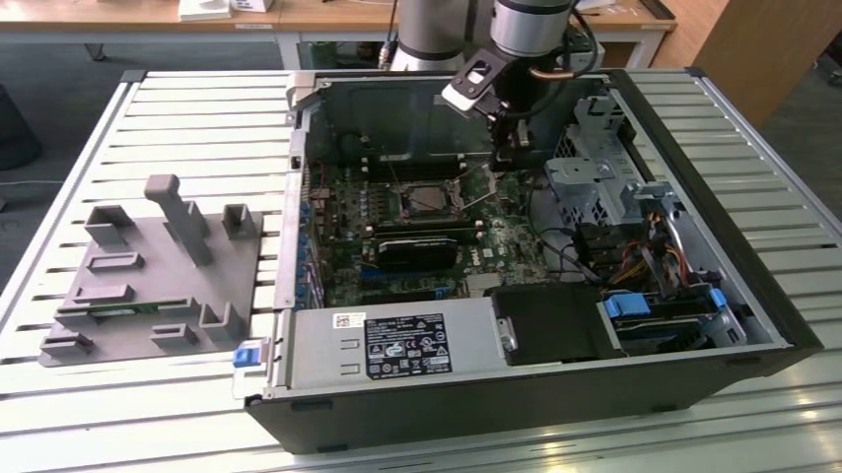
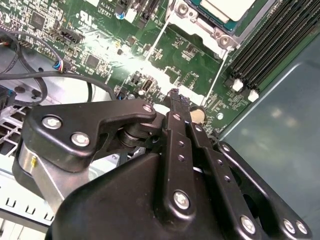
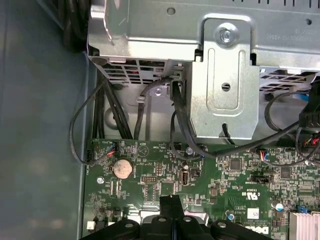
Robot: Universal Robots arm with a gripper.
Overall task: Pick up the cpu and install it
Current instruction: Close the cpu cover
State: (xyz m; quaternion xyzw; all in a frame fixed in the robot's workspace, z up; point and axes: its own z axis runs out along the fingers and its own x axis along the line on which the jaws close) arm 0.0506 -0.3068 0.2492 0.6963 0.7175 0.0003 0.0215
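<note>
Obs: pincer [image 1: 508, 164] low inside the open PC case [image 1: 526, 409] on the slatted worktop [image 1: 197, 108]. It sits over the motherboard [image 2: 100, 45], just off the socket [image 1: 428, 201] toward the exterior view's right. Fingertips [image 2: 176, 107] pressed together, nothing between them; both wrist views agree.

cpu [image 2: 227, 6]: pale metal top w/ green edge, lying flat inside the socket's metal frame, apart from the pincer, not gripped.

Thin lever rods [image 2: 216, 82] stand slantwise off the frame. Pincer tip is just beside the far end of one, near the memory slots [image 2: 270, 45].

Judgement: placing looks done, so the work in hand is prob. the latching. Cannot tell whether the frame lies over the chip.

To do it well:
- contact the rod w/ the closed tips only, not the small board parts around it
- push along the rod's swing arc — not straight down
- confirm chip sits flat and square before any load goes on
- keep clear of memory slots and the loose cables [image 3: 101, 107] by the board edge
</note>
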